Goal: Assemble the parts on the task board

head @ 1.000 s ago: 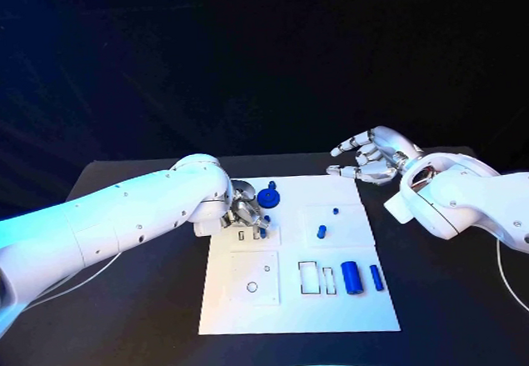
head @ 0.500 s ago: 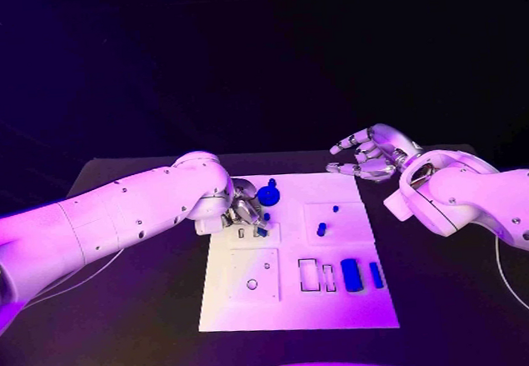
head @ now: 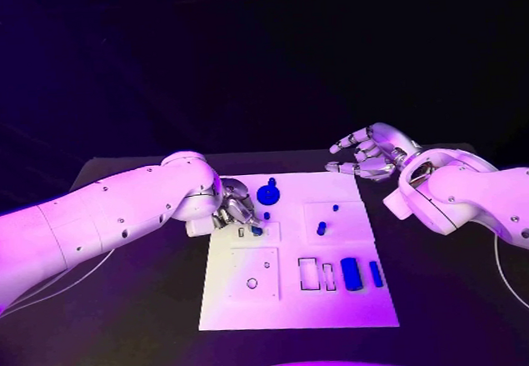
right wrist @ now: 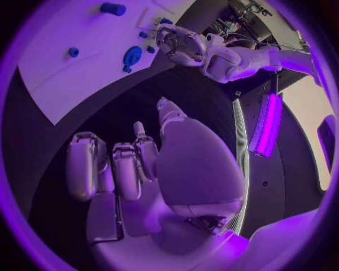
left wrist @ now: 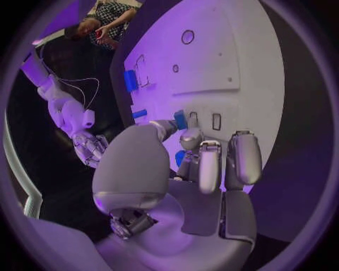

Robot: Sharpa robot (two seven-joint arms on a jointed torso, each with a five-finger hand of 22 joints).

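Fingers (left wrist: 181,120) of the left hand (head: 236,211) pinch a small blue part (left wrist: 181,119); right hand (head: 368,154) hovers, fingers apart.

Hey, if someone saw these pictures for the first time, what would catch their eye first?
Probably the white task board in the middle of the black table, dotted with small blue parts. Next, the left hand at the board's far left corner, pinching a small blue piece just above the board. Across the board, the right hand hovers beyond its far right corner, fingers curled apart and holding nothing.
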